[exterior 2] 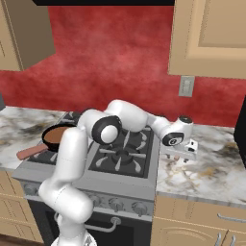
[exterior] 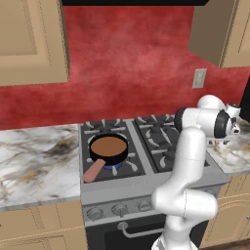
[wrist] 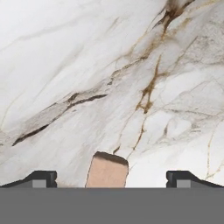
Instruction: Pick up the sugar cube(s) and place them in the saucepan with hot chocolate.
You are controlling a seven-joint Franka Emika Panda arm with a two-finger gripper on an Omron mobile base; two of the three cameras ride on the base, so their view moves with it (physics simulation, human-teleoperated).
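Note:
A pale tan sugar cube (wrist: 107,169) lies on the marble counter, seen in the hand view between my two dark fingertips (wrist: 42,178). My gripper (wrist: 112,178) is open and straddles the cube without touching it. In the right base view the gripper (exterior 2: 179,156) hangs low over the counter just right of the stove. The saucepan with hot chocolate (exterior: 108,147) sits on the front left burner, its pink handle (exterior: 93,170) pointing toward the front left. The same saucepan (exterior 2: 56,134) appears at the left of the right base view, partly behind my arm.
The stove (exterior: 146,161) has black grates and knobs along its front. Marble counter (exterior 2: 206,168) runs on both sides of it. Wood cabinets (exterior 2: 211,38) hang overhead, and an outlet (exterior 2: 186,86) is on the red wall.

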